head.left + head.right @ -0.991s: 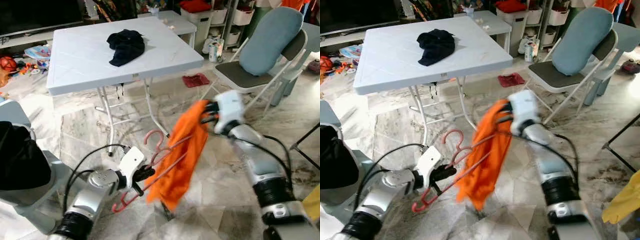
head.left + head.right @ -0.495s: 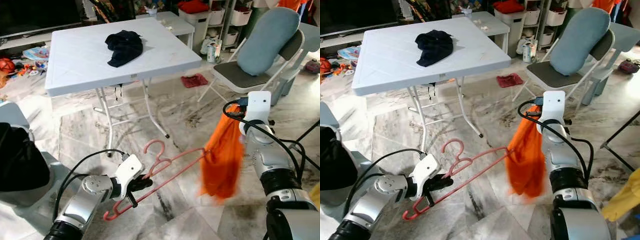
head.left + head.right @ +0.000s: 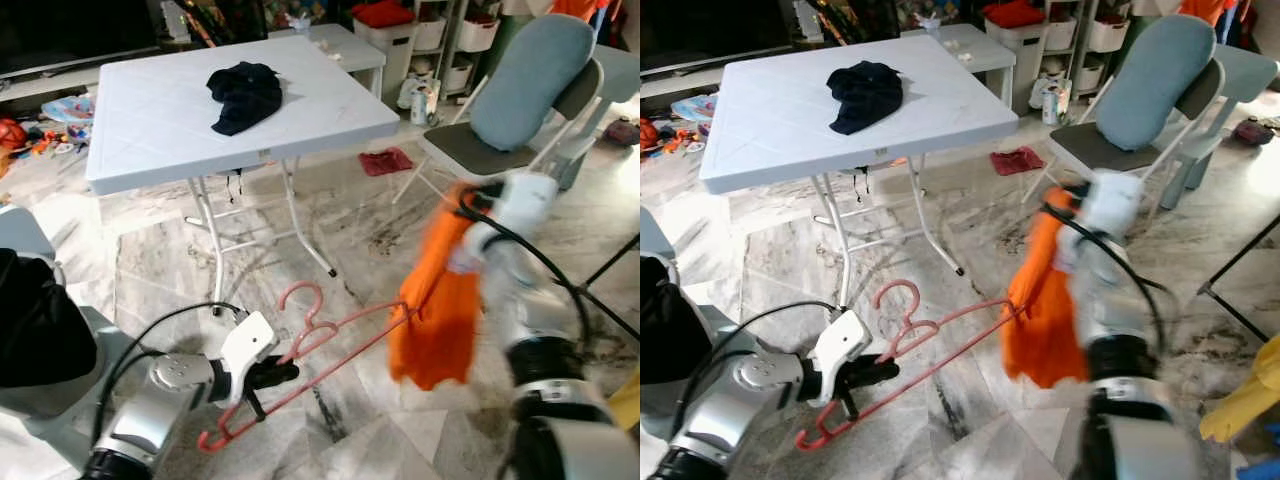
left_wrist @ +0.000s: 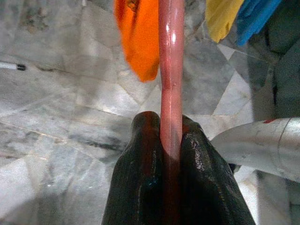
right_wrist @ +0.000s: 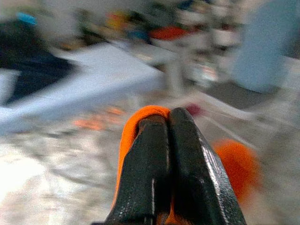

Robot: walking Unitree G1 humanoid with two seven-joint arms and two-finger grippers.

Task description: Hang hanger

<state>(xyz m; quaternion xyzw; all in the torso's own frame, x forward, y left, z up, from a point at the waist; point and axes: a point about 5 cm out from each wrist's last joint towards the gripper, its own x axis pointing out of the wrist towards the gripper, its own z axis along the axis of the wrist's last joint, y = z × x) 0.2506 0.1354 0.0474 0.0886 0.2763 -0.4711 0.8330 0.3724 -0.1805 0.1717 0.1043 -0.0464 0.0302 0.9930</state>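
Slightly raised since a moment ago, orange cloth garment pinched in clenched right tool, pink plastic hanger high over marble floor, gripped by left tool, its far end touching the garment

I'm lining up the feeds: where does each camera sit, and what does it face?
Head eyes: look forward and down at pink hanger, orange garment, white table; both silver arms show.
Left wrist: along left tool, clamping the hanger.
Right wrist: along right tool, pinching the garment.
Shared: hanger and garment.
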